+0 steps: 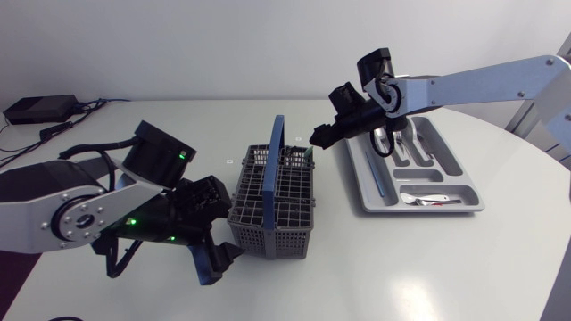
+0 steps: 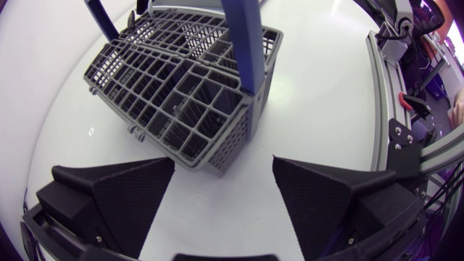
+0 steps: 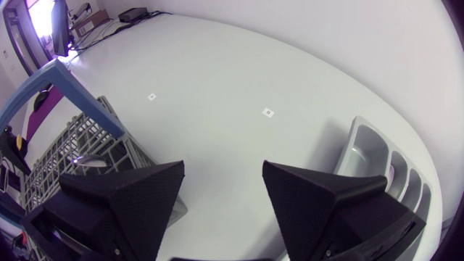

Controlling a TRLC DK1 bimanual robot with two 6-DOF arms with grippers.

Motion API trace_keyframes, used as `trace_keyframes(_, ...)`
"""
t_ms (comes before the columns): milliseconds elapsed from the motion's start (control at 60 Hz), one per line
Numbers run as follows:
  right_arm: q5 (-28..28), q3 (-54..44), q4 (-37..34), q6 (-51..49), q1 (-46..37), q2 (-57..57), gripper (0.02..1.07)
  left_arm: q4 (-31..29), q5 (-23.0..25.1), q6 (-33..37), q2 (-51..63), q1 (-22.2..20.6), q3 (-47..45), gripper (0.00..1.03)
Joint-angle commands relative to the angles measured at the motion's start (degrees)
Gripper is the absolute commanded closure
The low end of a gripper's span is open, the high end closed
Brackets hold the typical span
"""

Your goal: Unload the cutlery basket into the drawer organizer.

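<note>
On our white table (image 1: 384,276) our left gripper (image 2: 223,165) stands released, empty, just short of the grey basket (image 1: 272,201); by the basket's far edge our right gripper (image 3: 222,170) hangs released; beyond lies the organizer (image 1: 419,210), holding cutlery (image 1: 426,198).

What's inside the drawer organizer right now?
Silver cutlery lies in the drawer organizer's long slots, several pieces in the cross compartment. The right arm covers the slots' far ends.
</note>
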Motion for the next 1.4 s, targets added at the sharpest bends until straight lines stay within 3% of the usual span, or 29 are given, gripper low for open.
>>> trace_keyframes(0,-0.9,1.1,-1.7,1.6,1.0,1.8,0.29,2.0,0.3,1.5,2.9,0.9,-0.7,0.05)
trace_keyframes(183,-3.7,-1.5,-4.2,1.0,1.1,0.1,0.29,5.2,0.2,3.2,6.2,3.9,0.4,0.05)
trace_keyframes(567,-5.9,-12.0,-4.7,-0.2,1.0,-9.0,0.29,9.1,0.3,7.5,11.4,14.2,4.3,0.05)
trace_keyframes(950,-5.8,-25.2,-4.8,0.4,3.3,-20.6,0.29,11.1,0.5,7.9,19.6,18.3,13.9,0.05)
trace_keyframes(1217,-1.1,-30.5,-2.6,1.0,5.3,-26.3,0.29,11.1,0.4,7.3,27.1,22.2,22.5,0.05)
trace_keyframes(1383,4.3,-34.5,-0.3,-1.7,5.7,-33.3,0.29,10.9,0.5,7.0,25.8,24.9,21.6,0.05)
